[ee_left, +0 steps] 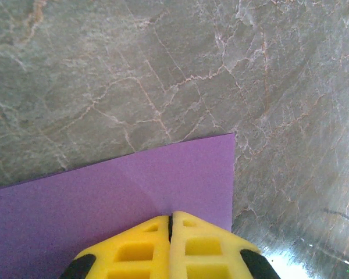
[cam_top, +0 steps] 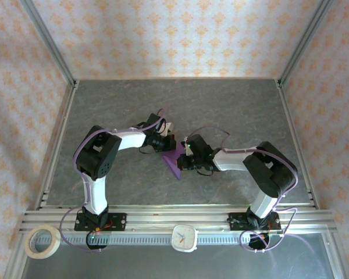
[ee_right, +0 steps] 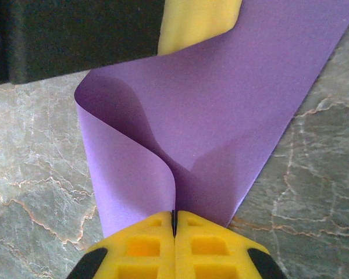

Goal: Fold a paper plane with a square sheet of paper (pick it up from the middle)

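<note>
Left claw (ee_left: 170, 216) is clamping shut, its yellow fingers pressing flat together with no gap, and they are pressing down on top of the purple sheet of paper (ee_left: 104, 192). From that wrist the sheet is spreading out flat and smooth, with one sharp corner pointing out over the grey marbled desk (cam_top: 221, 104). Right claw (ee_right: 174, 214) is working from the other side, fingers shut tight and pinching the paper right at the tips. Over there the sheet is buckling, curling into a soft rounded loop on the left and sweeping away in a broad band towards the other claw's yellow finger. From above, both arms are bending inward, and the two claws are sitting just beside each other near the middle of the desk, with the paper showing as a small purple wedge between and below them. Down at the near rail, a roll of tape (cam_top: 42, 241) is lying at the left and a small white clock (cam_top: 185, 237) is resting between the arm bases.
</note>
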Robot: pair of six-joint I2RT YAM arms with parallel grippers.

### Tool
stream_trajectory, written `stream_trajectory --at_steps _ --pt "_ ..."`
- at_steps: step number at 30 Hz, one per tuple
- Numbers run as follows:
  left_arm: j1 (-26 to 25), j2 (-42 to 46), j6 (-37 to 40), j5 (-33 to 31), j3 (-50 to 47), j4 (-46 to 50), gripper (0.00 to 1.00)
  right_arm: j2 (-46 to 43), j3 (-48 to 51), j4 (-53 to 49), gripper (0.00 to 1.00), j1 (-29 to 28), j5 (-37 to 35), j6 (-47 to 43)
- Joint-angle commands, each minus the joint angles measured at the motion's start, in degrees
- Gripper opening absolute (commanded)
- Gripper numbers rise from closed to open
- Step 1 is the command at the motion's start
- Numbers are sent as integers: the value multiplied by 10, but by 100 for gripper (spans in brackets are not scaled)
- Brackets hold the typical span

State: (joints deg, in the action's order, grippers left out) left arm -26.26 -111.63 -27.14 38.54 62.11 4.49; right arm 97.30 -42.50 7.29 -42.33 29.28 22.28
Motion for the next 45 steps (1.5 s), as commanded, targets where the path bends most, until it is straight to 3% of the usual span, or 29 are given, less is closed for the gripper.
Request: stream_trajectory --at_steps 1,5,13,16,19,23,26,28,30,33,45 --pt "-8 -26 -2 -42 -2 41 6 19 -5 -4 1 2 -29 -5" --pt "-8 -17 6 -44 32 58 13 25 0 6 1 2 -26 -2" --pt "-6 63 -13 -93 42 60 40 35 0 14 1 2 -26 -1" --pt "0 104 -32 -116 6 48 41 37 -2 15 1 2 -26 -2" --pt "21 153 -65 -117 -52 15 38 38 -3 16 1 2 -26 -3" --pt "51 215 -110 -47 -142 -72 13 42 -4 16 1 2 -25 -4" --pt "51 231 -168 43 -199 -171 1 45 -6 15 1 2 -26 -4" --pt "47 230 -226 83 -242 -255 0 46 -5 16 0 2 -26 -2" --pt "35 230 -247 79 -263 -281 0 47 -6 16 0 2 -26 -2" --pt "22 228 -216 39 -253 -218 0 47 -6 12 0 2 -31 -3" --pt "-1 160 -217 34 -239 -212 0 53 -7 5 0 2 -30 -8"
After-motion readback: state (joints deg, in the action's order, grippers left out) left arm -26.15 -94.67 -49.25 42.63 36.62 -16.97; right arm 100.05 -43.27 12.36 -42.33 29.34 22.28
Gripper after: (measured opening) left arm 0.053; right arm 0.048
